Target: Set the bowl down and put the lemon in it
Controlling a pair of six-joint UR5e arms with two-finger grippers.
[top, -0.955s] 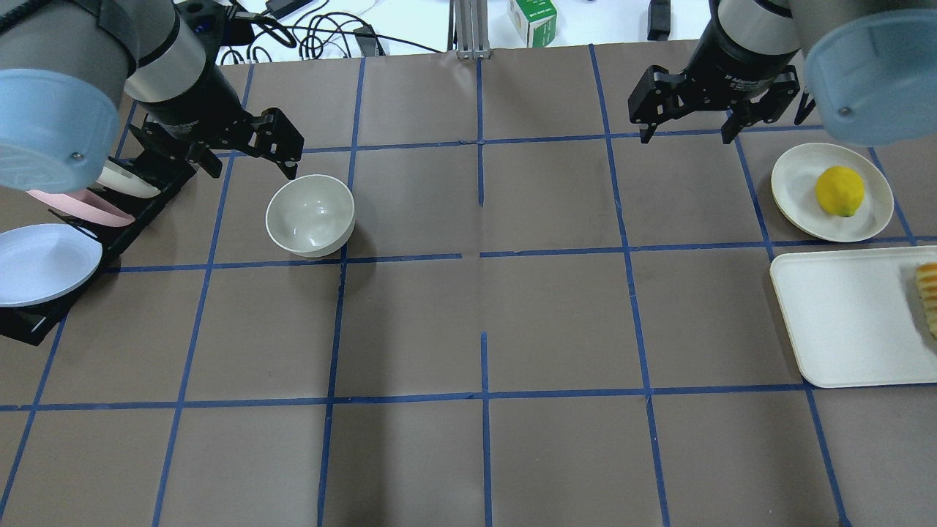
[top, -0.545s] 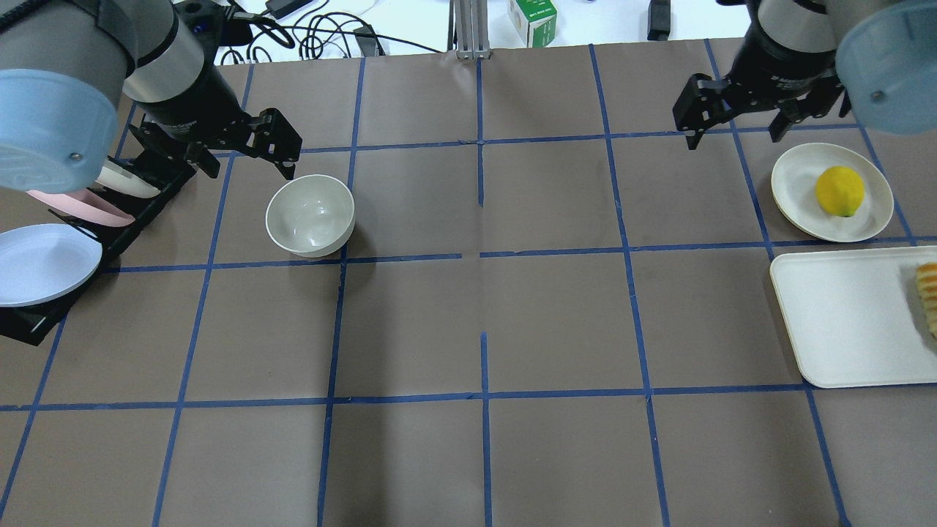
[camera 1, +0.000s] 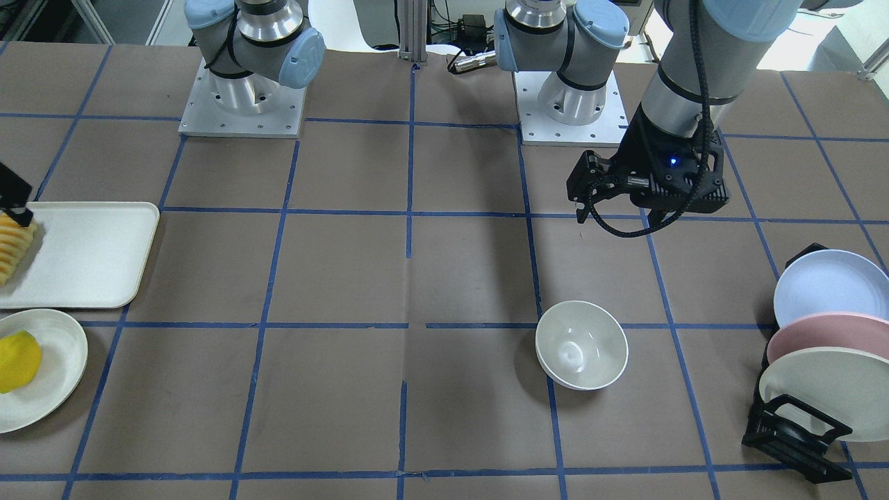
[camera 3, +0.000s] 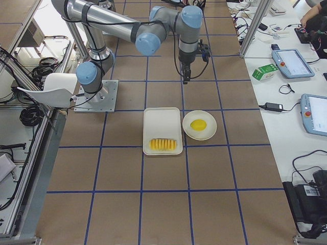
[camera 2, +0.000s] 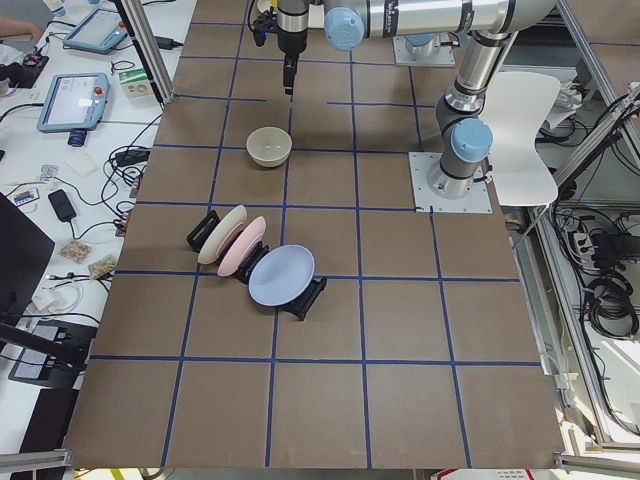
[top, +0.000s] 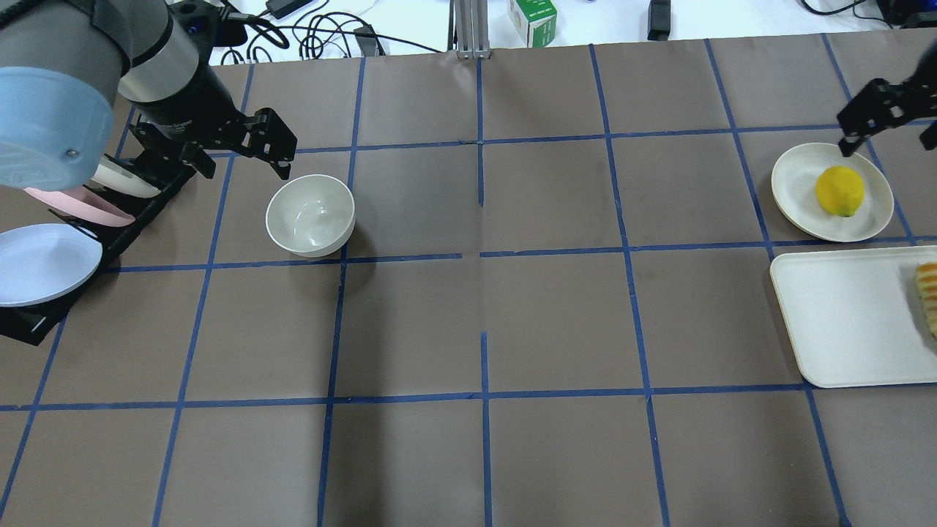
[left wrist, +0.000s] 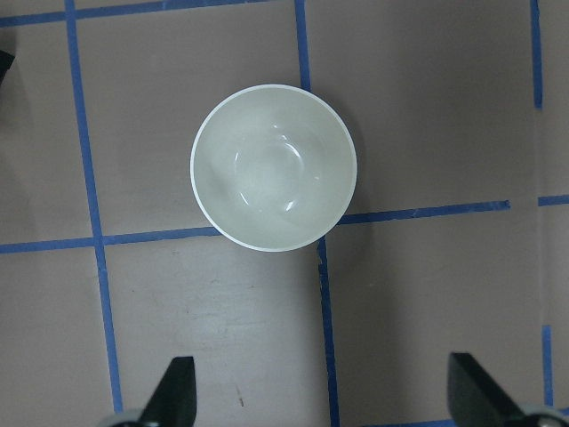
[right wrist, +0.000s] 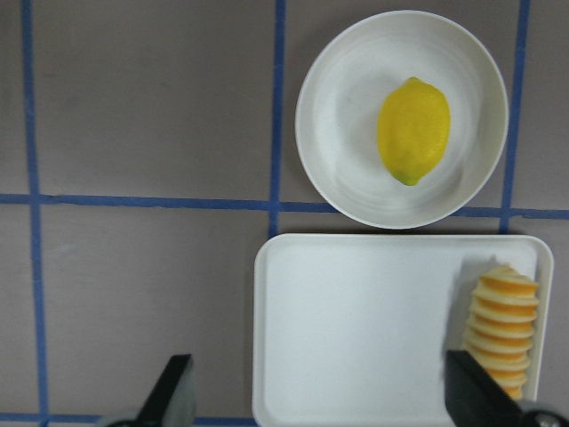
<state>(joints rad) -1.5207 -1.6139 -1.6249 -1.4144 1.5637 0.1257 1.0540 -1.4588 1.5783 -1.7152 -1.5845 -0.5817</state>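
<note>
Your bowl (top: 310,215) stands upright and empty on the table, at about 9 o'clock from the table's middle in the overhead view. The left pincer (top: 241,150) hangs just off the bowl at 11 o'clock. It is wide open, holds nothing and is not touching the bowl. So I think the bowl part is done.

The lemon (top: 840,190) lies on the cream plate (top: 794,183), far off at 3 o'clock, well apart from the bowl. The right pincer (top: 886,110) is up in the air at about 1 o'clock from the lemon. It is wide open too, and empty.

I think you are now going for the lemon. Next, bring the right pincer over the lemon, go down, and close softly across its thin side. It is round and may roll on the plate. Then comes a long trip across to the bowl.
</note>
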